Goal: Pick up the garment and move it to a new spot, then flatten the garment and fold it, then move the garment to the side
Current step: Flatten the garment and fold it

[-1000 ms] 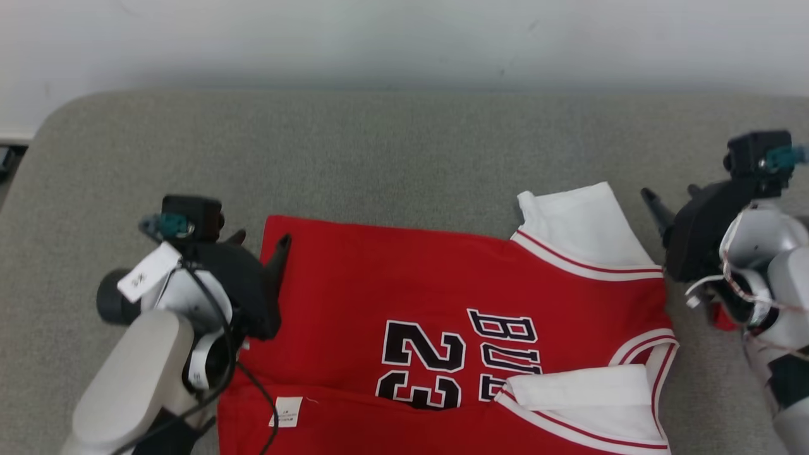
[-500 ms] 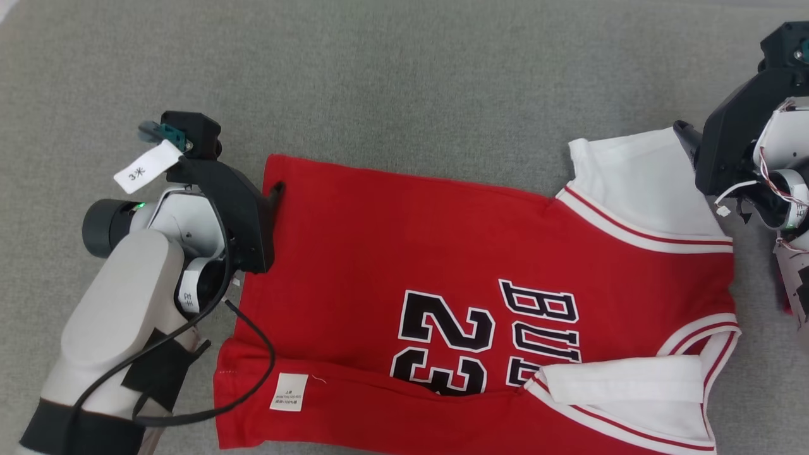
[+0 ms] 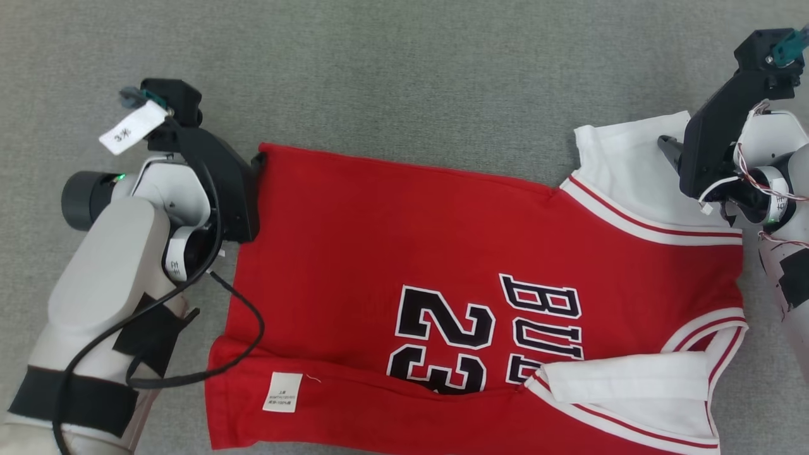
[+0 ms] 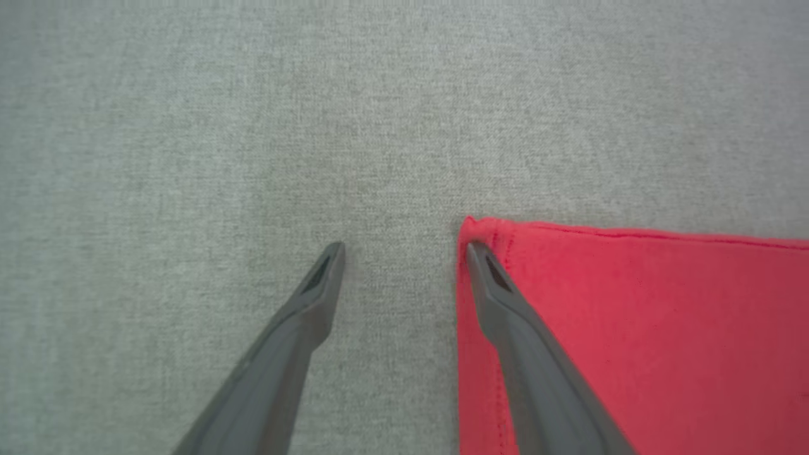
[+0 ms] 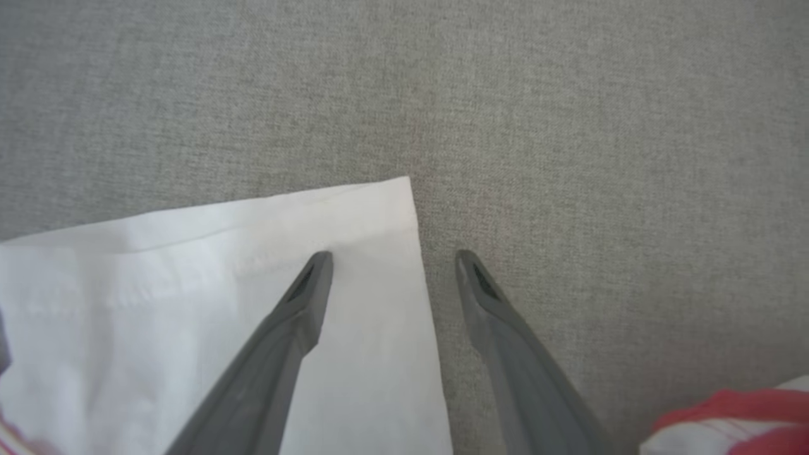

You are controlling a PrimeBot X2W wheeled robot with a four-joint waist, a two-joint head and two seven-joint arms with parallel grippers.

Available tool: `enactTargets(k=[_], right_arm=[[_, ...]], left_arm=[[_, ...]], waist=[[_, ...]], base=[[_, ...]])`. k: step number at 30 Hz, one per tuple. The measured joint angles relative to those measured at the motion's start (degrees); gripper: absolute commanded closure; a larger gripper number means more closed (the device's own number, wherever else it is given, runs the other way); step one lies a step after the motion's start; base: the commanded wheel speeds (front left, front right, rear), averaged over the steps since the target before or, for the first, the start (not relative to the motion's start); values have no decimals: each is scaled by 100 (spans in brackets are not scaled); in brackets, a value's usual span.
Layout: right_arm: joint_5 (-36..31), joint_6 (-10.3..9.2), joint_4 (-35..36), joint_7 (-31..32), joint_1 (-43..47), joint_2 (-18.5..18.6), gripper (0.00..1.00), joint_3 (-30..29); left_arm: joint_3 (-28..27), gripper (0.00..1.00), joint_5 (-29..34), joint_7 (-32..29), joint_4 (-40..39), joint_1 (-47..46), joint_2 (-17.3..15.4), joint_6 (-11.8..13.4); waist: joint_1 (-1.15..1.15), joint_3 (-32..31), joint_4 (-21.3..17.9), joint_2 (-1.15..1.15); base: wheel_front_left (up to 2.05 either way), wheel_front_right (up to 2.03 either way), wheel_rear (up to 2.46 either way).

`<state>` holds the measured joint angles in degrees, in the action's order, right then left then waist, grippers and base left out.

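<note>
Cam tipped down over grey fabric surface (image 3: 404,76); L claw (image 4: 404,248) & R claw (image 5: 393,255) released at jersey (image 3: 379,240) corners.

count stands at: garment (image 3: 411,253) 1 | white sleeves (image 3: 632,170) on it 2 | sewn label (image 3: 282,392) 1 | grippers 2, the left gripper (image 4: 404,253) and the right gripper (image 5: 392,259) | dark fingers (image 4: 316,297) 2 per gripper, 4 in all | paper tag (image 3: 131,127) 1 | black cable (image 3: 261,332) 1 | grey surface (image 3: 404,76) 1
</note>
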<state>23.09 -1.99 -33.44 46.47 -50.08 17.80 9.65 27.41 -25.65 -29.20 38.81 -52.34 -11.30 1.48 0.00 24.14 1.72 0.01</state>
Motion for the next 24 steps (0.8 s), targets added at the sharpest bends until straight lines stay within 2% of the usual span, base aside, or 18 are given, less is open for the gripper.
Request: enactTargets(k=[10,12,13,14,15,16,24], right_arm=[[1,9,-204,-19,-93,11,0,-25],[1,31,-246,-62,-96,11,0,-32],[1,51,-274,-66,-101,11,0,-34],[1,51,-297,-68,-109,11,0,-36],[2,51,-316,-80,-118,11,0,-36],[2,51,-332,-96,-126,11,0,-36],[0,101,-515,-116,-308,38,0,-12]], left_arm=[[119,2,-1,58,330,-321,254,-205],[120,26,-1,85,398,-322,247,-233],[120,50,-1,102,437,-323,243,-255],[122,56,-1,103,464,-325,242,-257],[127,70,-1,115,486,-331,243,-259],[130,100,-1,120,499,-336,247,-288],[178,100,-1,188,689,-441,335,-397]], waist=[[0,41,-128,0],[0,42,-129,0],[0,42,-128,0],[0,44,-126,0],[0,47,-123,0],[0,50,-119,0],[0,60,-63,0]], base=[[0,0,0],[0,0,0],[0,0,0],[0,0,0],[0,0,0],[0,0,0],[0,0,0]])
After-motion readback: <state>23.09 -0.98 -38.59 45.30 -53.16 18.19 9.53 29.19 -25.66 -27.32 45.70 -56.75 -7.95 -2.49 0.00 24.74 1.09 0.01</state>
